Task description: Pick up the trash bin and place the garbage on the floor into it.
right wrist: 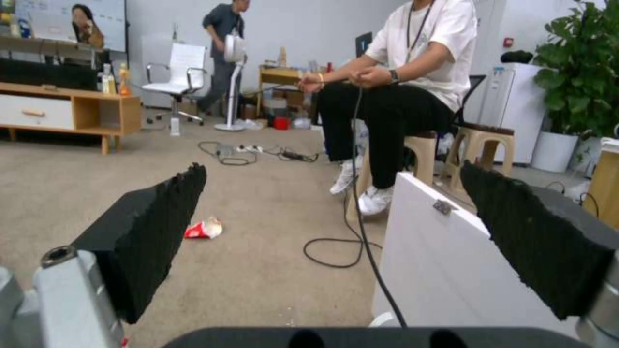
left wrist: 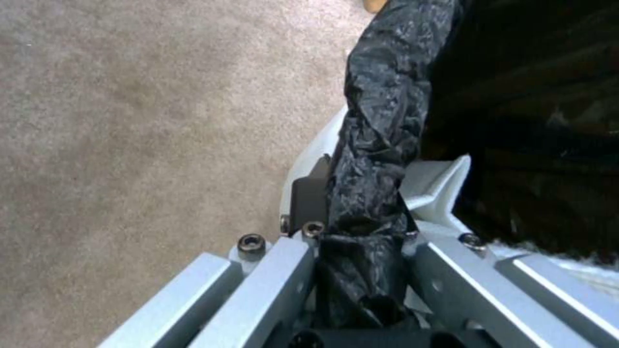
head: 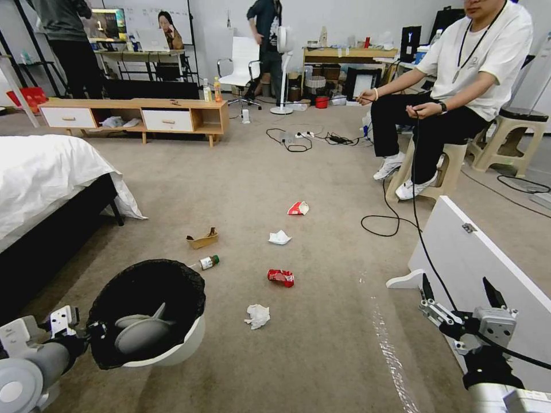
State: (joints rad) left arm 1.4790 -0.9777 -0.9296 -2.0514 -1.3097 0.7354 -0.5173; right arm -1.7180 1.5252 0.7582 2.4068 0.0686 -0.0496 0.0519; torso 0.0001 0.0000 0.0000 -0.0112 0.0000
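The trash bin [head: 172,350], white with a black bag over its rim, hangs tilted at the lower left of the head view. My left gripper [head: 92,331] is shut on its rim; the left wrist view shows that gripper [left wrist: 361,212] pinching the crinkled bag and the rim of the bin [left wrist: 377,121]. Garbage lies on the carpet ahead: a crumpled tissue [head: 257,315], a crushed red can [head: 280,277], a clear bottle [head: 208,263], a cardboard tray [head: 202,238], a second tissue [head: 279,237] and a red-and-white packet [head: 298,208] [right wrist: 205,228]. My right gripper [head: 459,289] [right wrist: 342,232] is open and holds nothing, low at the right.
A bed [head: 46,172] fills the left side. A white board [head: 476,258] lies right beside my right gripper. A person sits on a stool [head: 445,166] holding a black cable [head: 402,218] that trails over the carpet. A low wooden cabinet [head: 138,115] stands at the back.
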